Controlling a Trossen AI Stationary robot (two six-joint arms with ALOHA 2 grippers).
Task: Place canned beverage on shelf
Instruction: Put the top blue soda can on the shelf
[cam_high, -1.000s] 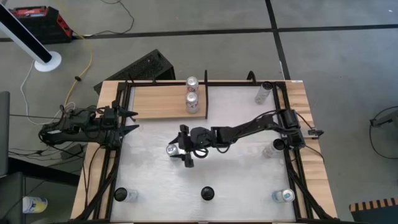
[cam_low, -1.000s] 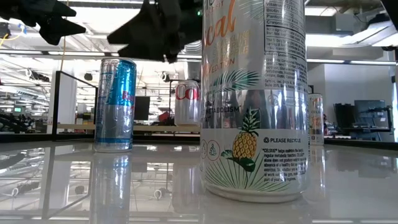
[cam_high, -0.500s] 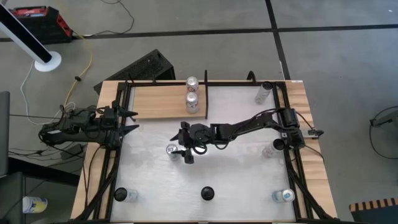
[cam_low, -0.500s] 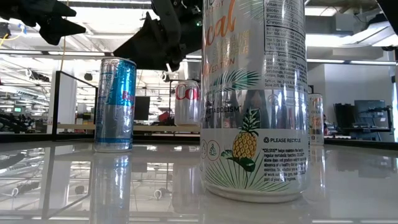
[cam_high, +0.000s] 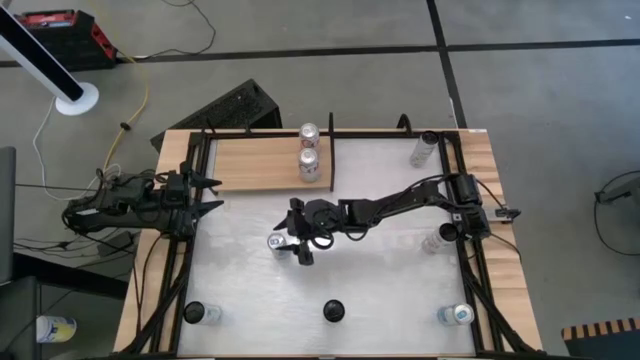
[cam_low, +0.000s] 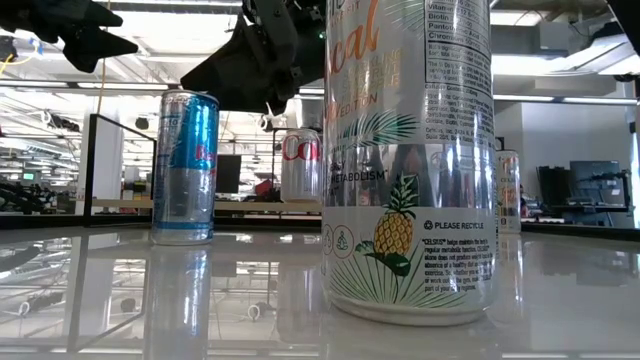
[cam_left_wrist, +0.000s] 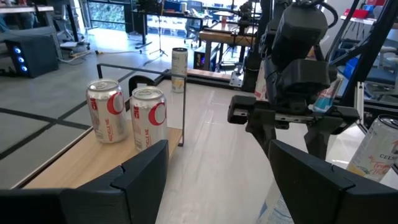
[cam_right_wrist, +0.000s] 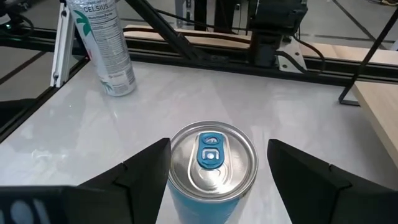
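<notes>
We see a white table (cam_high: 380, 300) framed by black rails, standing on a grey floor with dark seams; the low view looks across it into a bright open workroom with desks and screens. At the table's far left lies the shelf (cam_high: 250, 165), a light wood panel, with two red-and-white cans (cam_high: 309, 155) upright near its right end, one behind the other. Other cans stand at the table's edges, and one tall can with a pineapple print (cam_low: 410, 160) fills the low view close to the camera. Near the middle of the table stands the blue can (cam_high: 277, 241), upright and well short of the shelf. The right arm reaches in from the right, and the right gripper (cam_right_wrist: 211, 186) hangs just above that can, its fingers spread wide on either side of the lid and touching nothing we can see. The left gripper (cam_high: 205, 195) waits at the left edge, just beside the shelf's near left corner, its fingers also apart and empty.
</notes>
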